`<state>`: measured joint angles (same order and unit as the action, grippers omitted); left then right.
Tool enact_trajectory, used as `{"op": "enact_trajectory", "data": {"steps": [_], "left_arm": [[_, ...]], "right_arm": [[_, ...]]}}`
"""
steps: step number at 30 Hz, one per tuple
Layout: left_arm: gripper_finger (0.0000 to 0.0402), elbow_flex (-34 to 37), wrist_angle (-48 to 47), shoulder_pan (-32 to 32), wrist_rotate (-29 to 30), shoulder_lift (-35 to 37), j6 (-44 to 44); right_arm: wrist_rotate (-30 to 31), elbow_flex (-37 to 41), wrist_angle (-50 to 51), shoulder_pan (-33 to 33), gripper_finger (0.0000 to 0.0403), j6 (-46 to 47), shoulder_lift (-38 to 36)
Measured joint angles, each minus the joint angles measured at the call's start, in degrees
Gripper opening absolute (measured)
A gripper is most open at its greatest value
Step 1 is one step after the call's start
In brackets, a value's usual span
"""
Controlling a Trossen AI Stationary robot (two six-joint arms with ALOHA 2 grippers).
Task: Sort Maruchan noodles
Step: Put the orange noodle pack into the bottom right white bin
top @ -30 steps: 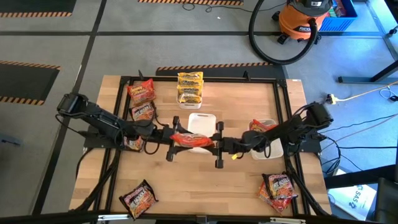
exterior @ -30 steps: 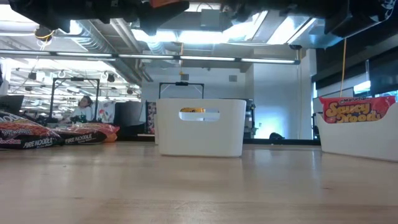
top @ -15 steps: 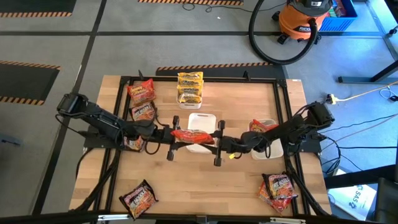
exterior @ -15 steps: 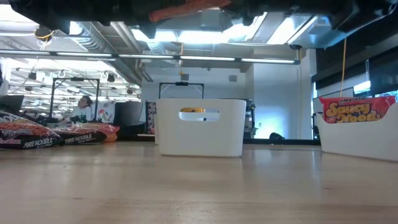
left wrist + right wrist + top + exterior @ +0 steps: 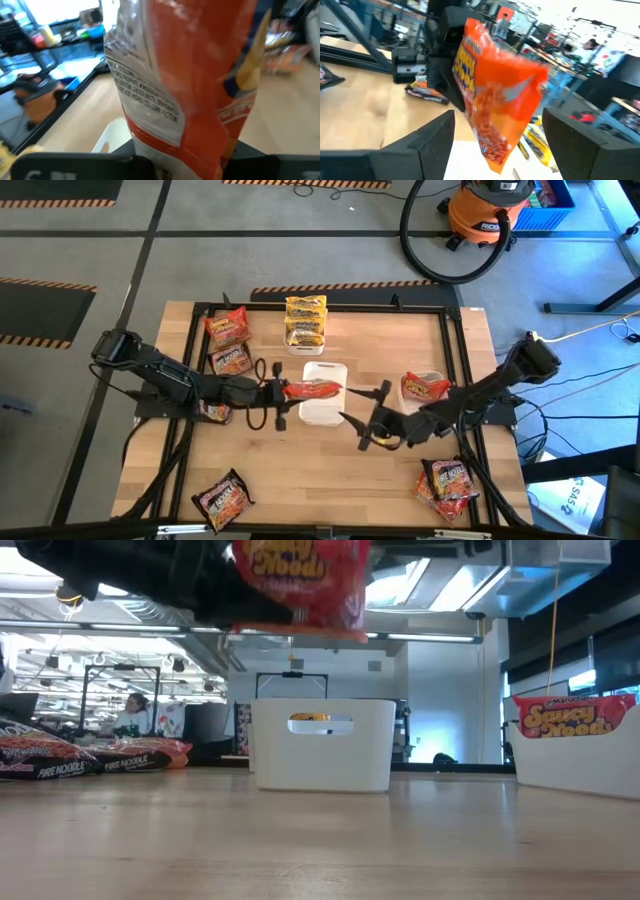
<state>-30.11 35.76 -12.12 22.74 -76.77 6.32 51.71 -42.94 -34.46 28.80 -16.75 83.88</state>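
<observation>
One red-orange packet (image 5: 311, 389) pinched in left tool (image 5: 281, 390), held above white tray (image 5: 322, 409) at bench (image 5: 330, 470) centre, right tool (image 5: 365, 412) spread wide, empty, just beside tray.

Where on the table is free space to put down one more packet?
Bare wood lies along the near edge, between the dark packet and the red packets. The far-left corner is crowded: red packets, yellow packets.

Lighting even and bright; both wrist views blurred.
Ceiling strip lights (image 5: 300, 632) glare in the low view. Soft shadows on the tabletop (image 5: 330, 460). The red-orange packet (image 5: 200, 75) is out of focus.
</observation>
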Motion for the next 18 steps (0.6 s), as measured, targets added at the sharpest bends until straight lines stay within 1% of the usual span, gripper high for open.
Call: {"op": "enact_trajectory", "data": {"steps": [2, 4, 6, 8, 9, 11, 14, 18], "left_arm": [[0.0086, 0.0, -1.7, 0.0, 0.5, 0.0, 0.3], [0.0086, 0.0, -2.9, 0.0, 0.4, 0.0, 0.3], [0.0086, 0.0, -4.3, 0.0, 0.3, 0.0, 0.3], [0.0086, 0.0, -4.5, 0.0, 0.3, 0.0, 0.4], [0.0086, 0.0, -4.5, 0.0, 0.3, 0.0, 0.4], [0.0086, 0.0, -4.7, 0.0, 0.3, 0.0, 0.5], [0.0086, 0.0, -4.7, 0.0, 0.2, 0.0, 0.5], [0.0086, 0.0, -4.9, 0.0, 0.2, 0.0, 1.0]], "right_arm": [[2.6, 0.0, 0.1, 0.7, 0.0281, -0.1, 0.0], [3.2, 0.0, 0.2, 0.9, 0.0282, -0.2, 0.0], [1.7, -0.7, 0.7, 0.4, 0.0282, -0.3, 0.0], [-2.3, -3.5, 2.4, -1.0, 0.0282, -0.4, 0.0], [-4.7, -5.6, 4.8, -1.8, 0.0282, -0.2, 0.0], [-9.2, -10.9, 13.4, -3.8, 0.0282, 1.6, 0.2], [-16.8, -21.6, 30.7, -8.0, 0.0282, 7.7, 2.5], [-25.9, -36.8, 50.2, -13.4, 0.0282, 14.2, 7.9]]}}
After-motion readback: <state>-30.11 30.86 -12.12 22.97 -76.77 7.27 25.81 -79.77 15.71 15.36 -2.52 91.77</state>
